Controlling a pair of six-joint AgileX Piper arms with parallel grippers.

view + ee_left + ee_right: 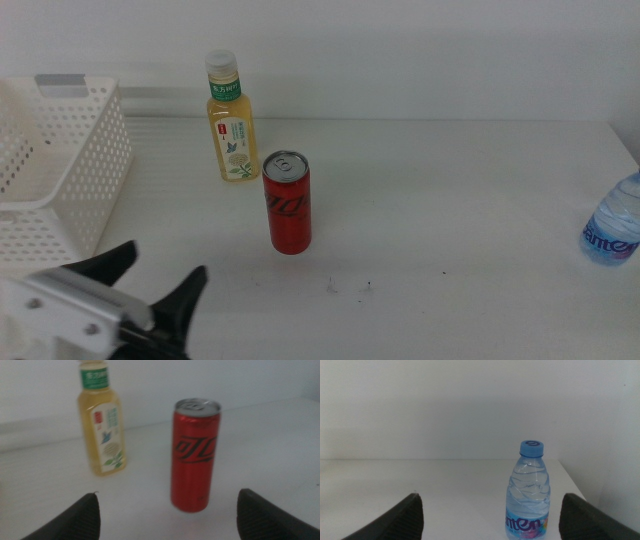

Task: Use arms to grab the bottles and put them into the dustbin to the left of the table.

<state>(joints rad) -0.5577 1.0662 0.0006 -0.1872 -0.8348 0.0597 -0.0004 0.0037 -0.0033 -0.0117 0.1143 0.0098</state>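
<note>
The left gripper (160, 275) hangs wide open, near and left of the upright slim red can (287, 203), ready to grab it for the white holey plastic dustbin (60, 190) at far left, while the right gripper (490, 510) waits open facing the clear blue-capped water bottle (530, 491).

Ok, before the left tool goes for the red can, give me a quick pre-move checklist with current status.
1. Left tool open, holding nothing: ok.
2. Red can upright, apart from the tea bottle: ok.
3. Can between the jaws: not ok, it stands ahead of them in the left wrist view.
4. Dustbin at the table's left, open top: ok.
5. Right tool open, facing the water bottle: ok.
6. Dustbin contents: cannot tell.
</note>
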